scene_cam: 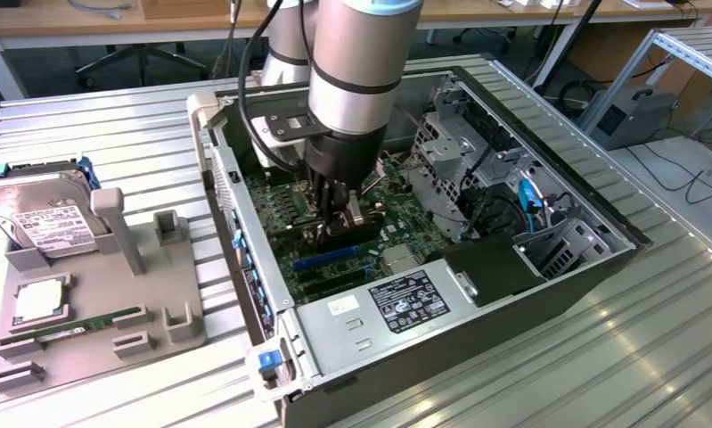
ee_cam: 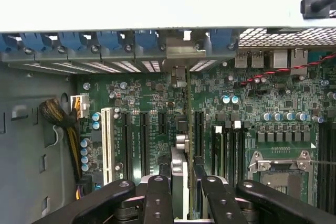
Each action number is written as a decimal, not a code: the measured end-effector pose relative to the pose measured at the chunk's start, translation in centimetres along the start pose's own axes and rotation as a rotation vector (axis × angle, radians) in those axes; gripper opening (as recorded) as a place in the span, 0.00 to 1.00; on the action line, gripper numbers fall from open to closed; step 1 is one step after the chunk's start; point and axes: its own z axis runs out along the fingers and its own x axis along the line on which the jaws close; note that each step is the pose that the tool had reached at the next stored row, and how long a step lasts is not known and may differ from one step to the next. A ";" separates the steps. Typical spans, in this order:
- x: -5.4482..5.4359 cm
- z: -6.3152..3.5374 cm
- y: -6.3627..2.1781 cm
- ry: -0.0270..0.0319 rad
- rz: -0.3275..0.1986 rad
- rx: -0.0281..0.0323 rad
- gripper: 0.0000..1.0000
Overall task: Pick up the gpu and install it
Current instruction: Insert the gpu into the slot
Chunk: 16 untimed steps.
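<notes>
1. Inside the open computer case (scene_cam: 546, 267), the pincer (ee_cam: 186, 182) is clamped on the gpu (ee_cam: 181, 182), holding the card edge-on and upright just above the motherboard (ee_cam: 252, 103).
2. In the wrist view the card runs from between the black fingers (ee_cam: 157, 198) toward the rear slot openings, its silver bracket (ee_cam: 178, 74) close to the row of blue retainer clips (ee_cam: 110, 39).
3. The step in hand looks like seating. To do it well, the card's edge should stay parallel to the black expansion slot (ee_cam: 198, 135) beside it, and the bracket should meet its rear opening squarely before any pressure goes straight down; a tilted card could jam.
4. The wrist view gives the alignment of card and slots, the white slot (ee_cam: 107, 145) and the CPU socket (ee_cam: 278, 169), which the arm hides from outside.
5. The exterior view adds the surroundings: the power supply (scene_cam: 386, 312), and on the desk (scene_cam: 641, 357), right beside the case, a grey holder (scene_cam: 106, 303) with a hard drive (scene_cam: 41, 218) and memory stick (scene_cam: 88, 325).
</notes>
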 end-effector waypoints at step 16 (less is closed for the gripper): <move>0.0 0.99 0.00 0.0003 0.005 -0.0001 0.27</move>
